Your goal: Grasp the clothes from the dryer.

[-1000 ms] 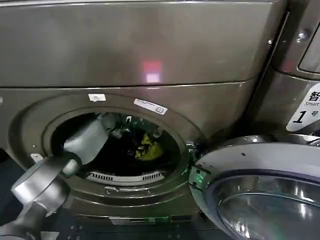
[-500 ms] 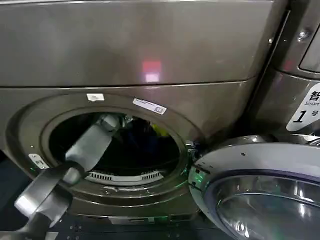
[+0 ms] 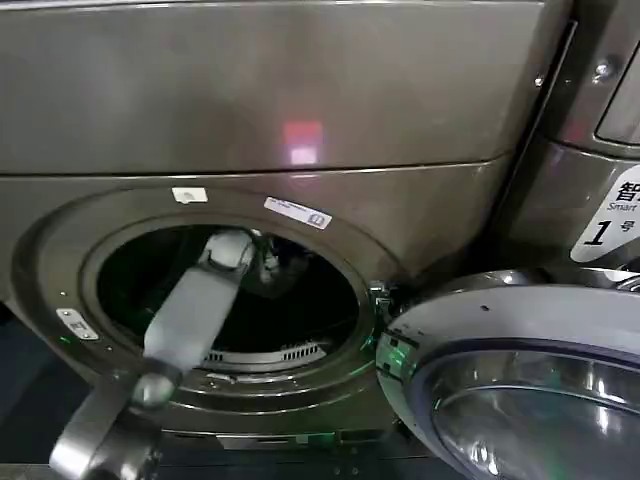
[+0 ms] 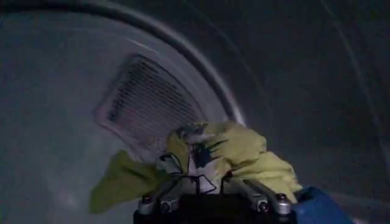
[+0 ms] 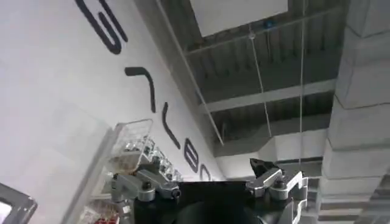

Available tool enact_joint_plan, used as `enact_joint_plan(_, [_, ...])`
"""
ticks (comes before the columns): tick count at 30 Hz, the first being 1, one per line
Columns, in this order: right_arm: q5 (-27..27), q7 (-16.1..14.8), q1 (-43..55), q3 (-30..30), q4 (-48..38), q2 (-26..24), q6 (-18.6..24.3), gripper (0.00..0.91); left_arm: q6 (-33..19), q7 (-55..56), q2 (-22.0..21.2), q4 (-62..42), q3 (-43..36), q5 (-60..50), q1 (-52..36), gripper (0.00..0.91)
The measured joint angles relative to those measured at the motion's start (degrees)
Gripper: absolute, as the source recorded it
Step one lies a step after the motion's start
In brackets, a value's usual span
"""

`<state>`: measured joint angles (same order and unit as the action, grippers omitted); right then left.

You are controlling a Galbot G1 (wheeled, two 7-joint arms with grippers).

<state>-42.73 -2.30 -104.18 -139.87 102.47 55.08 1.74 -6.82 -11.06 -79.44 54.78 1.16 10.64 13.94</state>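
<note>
The bronze-grey dryer (image 3: 300,100) faces me with its round opening (image 3: 300,300) uncovered. Its silver-rimmed glass door (image 3: 520,370) is swung out to the right. My left arm (image 3: 195,310) reaches through the opening into the dark drum. In the left wrist view my left gripper (image 4: 201,179) is shut on the clothes (image 4: 244,152), a bunched yellow and white piece, with a flap hanging to one side. My right gripper (image 5: 204,176) points up at a ceiling, open and holding nothing.
A perforated vent (image 4: 146,103) sits in the drum's back wall behind the clothes. Something blue (image 4: 320,207) lies beside the yellow cloth. A white "1" label (image 3: 610,215) marks the panel at the right. The open door fills the lower right.
My left arm has swung from the left rim towards the middle of the opening and gone deeper. The yellow cloth seen in the drum from the head a second ago is hidden now.
</note>
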Motion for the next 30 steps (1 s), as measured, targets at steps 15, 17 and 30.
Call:
enact_joint_plan(15, [1.96, 0.2, -1.77, -2.41, -0.92, -0.42, 0.12, 0.907, -5.12, 19.73, -3.8, 23.35, 11.46, -5.57, 21.78, 0.0])
enact_joint_plan(17, [2.05, 0.19, -1.81, -2.43, -0.65, -0.44, -0.06, 0.907, -5.41, 20.72, -4.38, 25.33, 12.67, -6.51, 24.28, 0.0])
enact_joint_plan(30, [1.45, 0.14, -2.72, -3.05, -0.66, -0.71, 0.59, 0.907, -5.45, 22.55, -5.73, 32.12, 14.74, -7.96, 31.35, 0.0])
